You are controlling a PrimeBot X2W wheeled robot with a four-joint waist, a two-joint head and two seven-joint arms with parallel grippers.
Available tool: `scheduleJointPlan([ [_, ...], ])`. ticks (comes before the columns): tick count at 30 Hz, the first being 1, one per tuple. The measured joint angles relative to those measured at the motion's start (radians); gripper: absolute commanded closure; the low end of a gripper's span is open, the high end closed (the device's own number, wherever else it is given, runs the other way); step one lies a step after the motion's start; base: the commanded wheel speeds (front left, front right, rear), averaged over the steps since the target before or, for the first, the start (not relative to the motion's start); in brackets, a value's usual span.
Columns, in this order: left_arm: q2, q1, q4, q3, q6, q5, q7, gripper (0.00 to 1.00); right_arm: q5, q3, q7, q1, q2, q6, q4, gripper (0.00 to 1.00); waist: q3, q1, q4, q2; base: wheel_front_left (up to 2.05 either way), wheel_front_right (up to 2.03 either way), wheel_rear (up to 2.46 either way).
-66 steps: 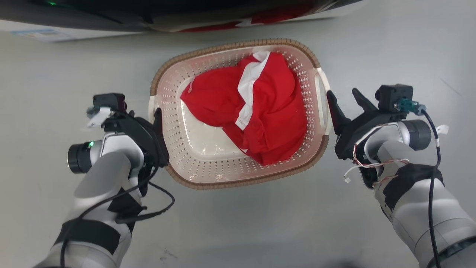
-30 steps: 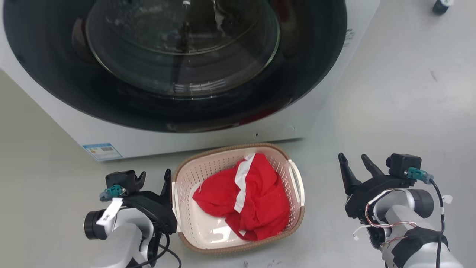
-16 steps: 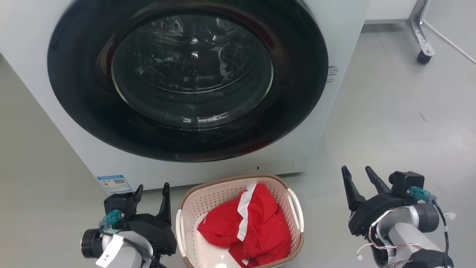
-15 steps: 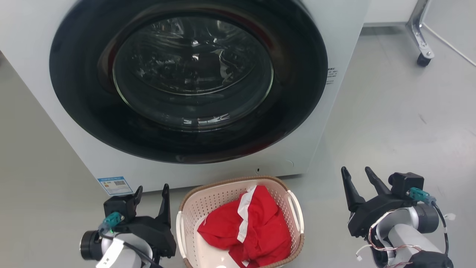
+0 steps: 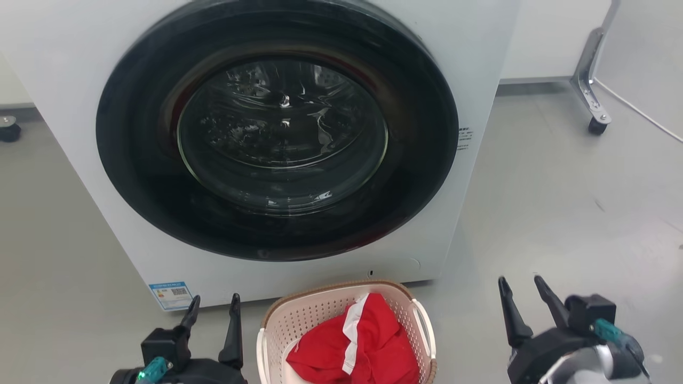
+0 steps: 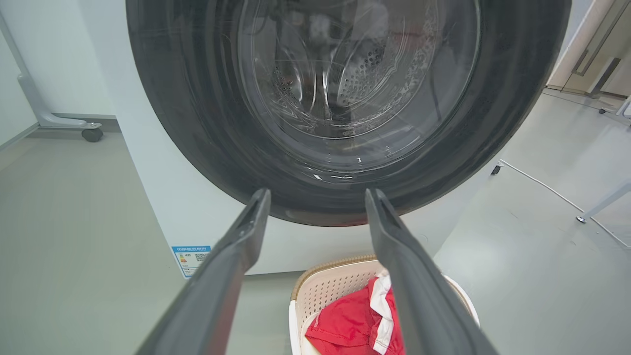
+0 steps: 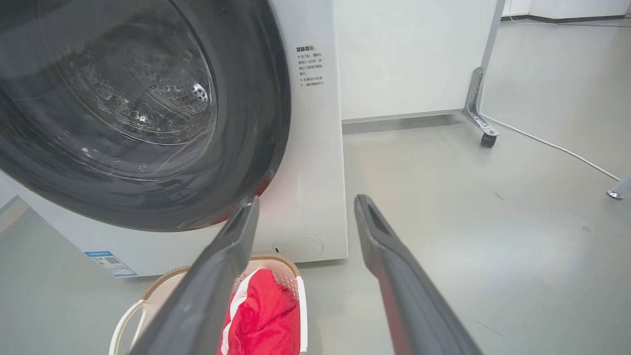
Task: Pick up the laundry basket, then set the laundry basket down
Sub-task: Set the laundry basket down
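Laundry basket (image 5: pixel 315 320) on floor (image 5: pixel 560 202), frt of washer (image 5: pixel 283 133)

We observe a smooth grey floor (image 5: pixel 560 213). A white washing machine (image 5: pixel 483 64) stands on it at the far centre. The laundry basket (image 5: pixel 312 320) rests on the floor on the near side of the machine, close to its lower front edge. At the far right, a metal leg (image 5: pixel 587 98) on a caster stands beside a white cable (image 5: pixel 640 113). A dark caster (image 5: pixel 8 128) sits at the far left.
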Motion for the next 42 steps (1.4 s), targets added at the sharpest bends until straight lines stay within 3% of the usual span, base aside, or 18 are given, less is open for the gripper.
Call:
scheduleJointPlan([
  [16,0.006,0.193,-0.221,0.052,0.034,0.016,0.0,0.0,-0.06,-0.046,0.0,0.199,-0.031,-0.044,-0.217,0.0,-0.032,0.0001,0.006,0.0001,0.0,0.0,0.0],
  [42,0.002,0.261,-0.332,0.063,0.043,0.038,0.038,0.0,-0.1,-0.101,0.0,0.286,-0.037,-0.061,-0.367,0.0,-0.035,0.0001,0.009,0.0001,0.0,0.0,0.0],
])
